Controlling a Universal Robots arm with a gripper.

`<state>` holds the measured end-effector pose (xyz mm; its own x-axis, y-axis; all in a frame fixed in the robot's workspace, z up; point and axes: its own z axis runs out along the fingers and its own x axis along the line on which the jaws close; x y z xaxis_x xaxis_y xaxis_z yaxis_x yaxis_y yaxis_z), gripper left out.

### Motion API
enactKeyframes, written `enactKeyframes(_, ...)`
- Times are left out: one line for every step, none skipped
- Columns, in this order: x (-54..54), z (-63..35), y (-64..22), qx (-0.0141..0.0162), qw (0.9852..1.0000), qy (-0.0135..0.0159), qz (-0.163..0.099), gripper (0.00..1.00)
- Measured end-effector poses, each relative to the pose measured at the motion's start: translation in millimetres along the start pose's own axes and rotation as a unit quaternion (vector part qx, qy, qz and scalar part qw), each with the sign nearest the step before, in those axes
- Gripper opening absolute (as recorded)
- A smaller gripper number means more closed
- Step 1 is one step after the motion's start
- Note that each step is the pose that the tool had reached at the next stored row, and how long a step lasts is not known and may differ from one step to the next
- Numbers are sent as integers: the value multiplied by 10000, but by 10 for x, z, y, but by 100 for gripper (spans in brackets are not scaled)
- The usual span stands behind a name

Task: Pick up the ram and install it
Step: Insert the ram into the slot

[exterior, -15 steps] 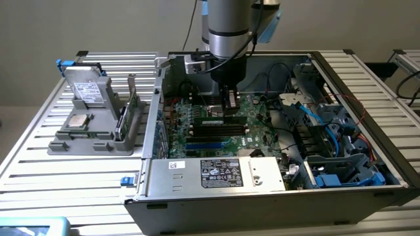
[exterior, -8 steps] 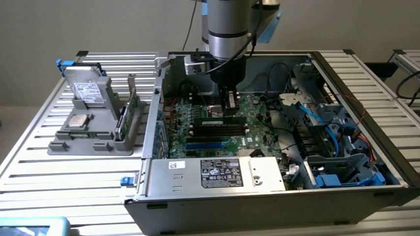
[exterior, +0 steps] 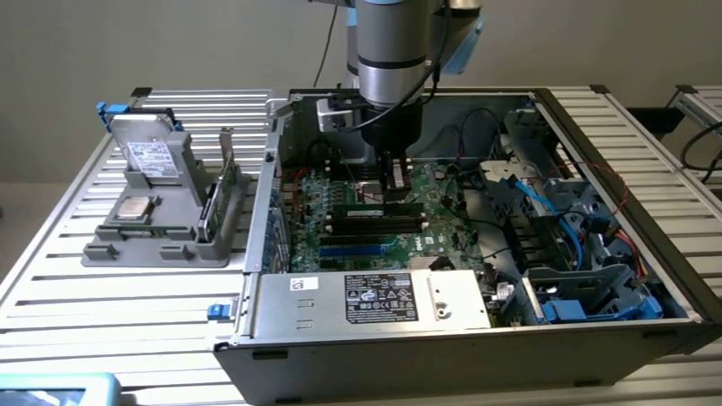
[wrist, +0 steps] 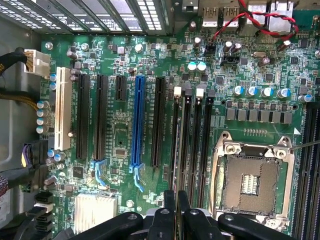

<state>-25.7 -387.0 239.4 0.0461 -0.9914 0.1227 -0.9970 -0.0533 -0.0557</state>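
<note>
The ram point(exterior: 378, 205) is a thin green stick lying along the first of the black memory slots point(exterior: 378, 224) on the motherboard point(exterior: 434, 182) inside the open computer case point(exterior: 451, 355). My gripper point(exterior: 395, 193) reaches straight down into the case and is shut on the ram's top edge near its middle. In the wrist view the ram point(wrist: 175, 150) shows edge-on as a narrow strip over the slot nearest the expansion slots, running out from between my gripper's point(wrist: 177, 212) black fingers point(wrist: 169, 215). Whether the stick is fully seated in the slot I cannot tell.
A grey holder point(exterior: 169, 249) stands at the exterior view's left with a silver processor chip point(exterior: 135, 207), a drive point(exterior: 147, 156) and a green expansion card point(exterior: 229, 190). The power supply point(exterior: 373, 296), blue drive cages point(exterior: 587, 296) and loose cables point(exterior: 530, 199) crowd the case. The empty processor socket point(wrist: 250, 180) lies beside the memory slots.
</note>
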Motion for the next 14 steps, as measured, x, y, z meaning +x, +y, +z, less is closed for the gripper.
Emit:
enactKeyframes(0,1,0,0,10000,0,0,14)
enactKeyframes(0,2,0,0,10000,0,0,14)
enactKeyframes(-1,4,0,1,10000,-1,0,14)
enactKeyframes(-1,7,0,2,10000,-2,0,14)
enactKeyframes(-2,10,0,4,10000,-1,0,14)
enactKeyframes(-2,13,1,5,10000,0,0,14)
enactKeyframes(-2,17,1,7,10000,0,0,14)
enactKeyframes(-3,21,1,10,10000,0,1,14)
enactKeyframes(-3,26,1,12,10000,0,1,14)
enactKeyframes(-4,30,2,16,10000,0,1,14)
enactKeyframes(-4,34,2,20,10000,1,2,14)
enactKeyframes(-4,36,2,22,10000,2,2,14)
enactKeyframes(-5,39,2,26,10000,2,3,14)
enactKeyframes(-5,43,2,29,10000,1,3,14)
